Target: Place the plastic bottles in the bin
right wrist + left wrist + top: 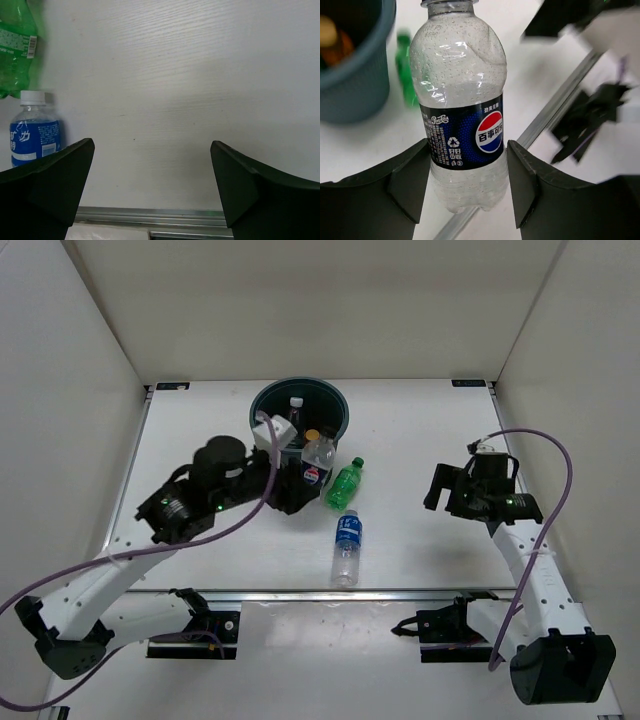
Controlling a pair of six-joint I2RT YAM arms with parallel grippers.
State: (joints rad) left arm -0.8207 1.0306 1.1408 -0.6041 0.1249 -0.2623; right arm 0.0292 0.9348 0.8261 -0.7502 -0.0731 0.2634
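Top external view showed the white table (pixel 200 420) with the dark blue-grey bin (pixel 340 400) standing near its far edge. Two bottles were already inside: a clear bottle (pixel 296 405) with a white cap, its label hidden by the wall, and an orange bottle (pixel 312 435), mostly out of sight.

The left gripper (pixel 300 485) was clamped on a Pepsi bottle (pixel 318 462), held upright just in front of the bin's rim; its base was clear of the table. In the left wrist view the black fingers (pixel 410 180) pressed both sides of a dark blue label bearing the red, white and blue Pepsi globe, Chinese characters and a recycling mark. The finer print was too small to read, and the cap was cut off at the top edge.

The right gripper (pixel 152 147) stood spread wide over bare table, grasping nothing.

A green bottle (pixel 345 483) lay beside the bin, cropped in the right wrist view. Nearer the arms lay a blue-labelled bottle (pixel 347 547), its lower part hidden behind a finger.
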